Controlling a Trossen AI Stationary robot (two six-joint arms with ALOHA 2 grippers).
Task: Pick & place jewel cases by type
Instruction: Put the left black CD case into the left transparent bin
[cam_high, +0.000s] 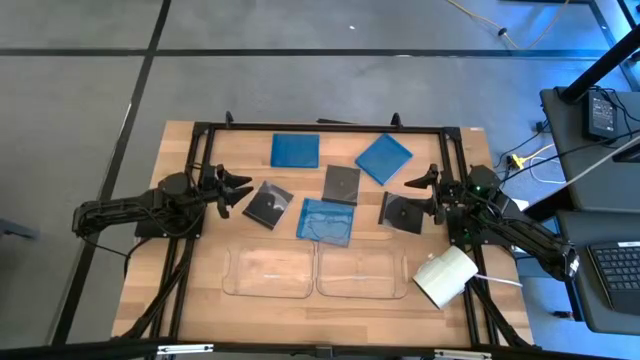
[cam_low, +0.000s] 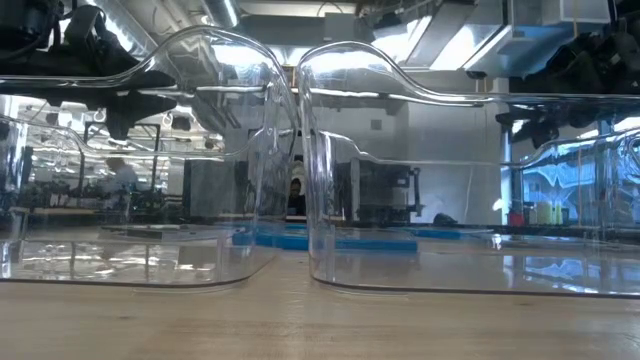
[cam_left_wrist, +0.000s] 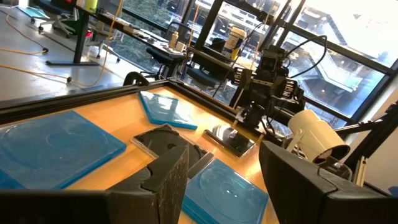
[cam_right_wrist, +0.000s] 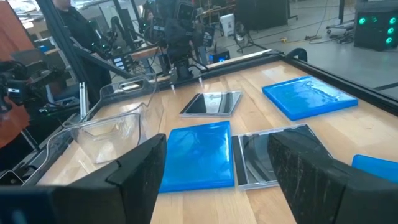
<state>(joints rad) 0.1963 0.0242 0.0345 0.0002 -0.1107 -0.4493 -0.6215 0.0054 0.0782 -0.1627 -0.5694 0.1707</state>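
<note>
Six jewel cases lie flat on the wooden table. The three blue ones are at the far middle, the far right and the centre. Of the three dark ones showing a disc, one is at the left, one in the middle and one at the right. My left gripper hovers level at the table's left, open, its fingers empty. My right gripper hovers level at the right, open, high above the right dark case.
Two clear shallow trays stand side by side along the near edge and fill the low view. A white cylinder lies at the near right corner. A black frame runs round the table's far and side edges.
</note>
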